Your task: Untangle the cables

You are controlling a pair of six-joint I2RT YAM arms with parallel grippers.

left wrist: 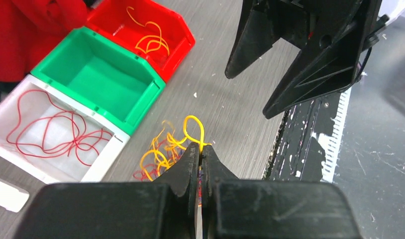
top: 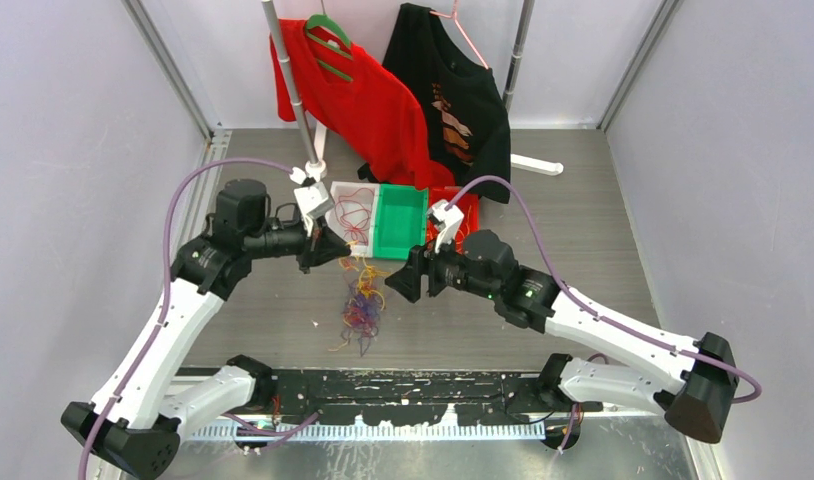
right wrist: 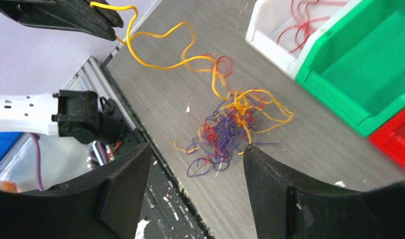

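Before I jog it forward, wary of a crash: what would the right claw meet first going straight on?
Probably the yellow cable held up by the left claw: it hangs ahead of the open right claw in its wrist view. The left claw sits aside; depth is unclear.

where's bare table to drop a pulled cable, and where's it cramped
Bare tabletop lies right of the red bin, beyond the right arm. The green bin is empty. Crowded: the cable tangle near the left gripper and right gripper.
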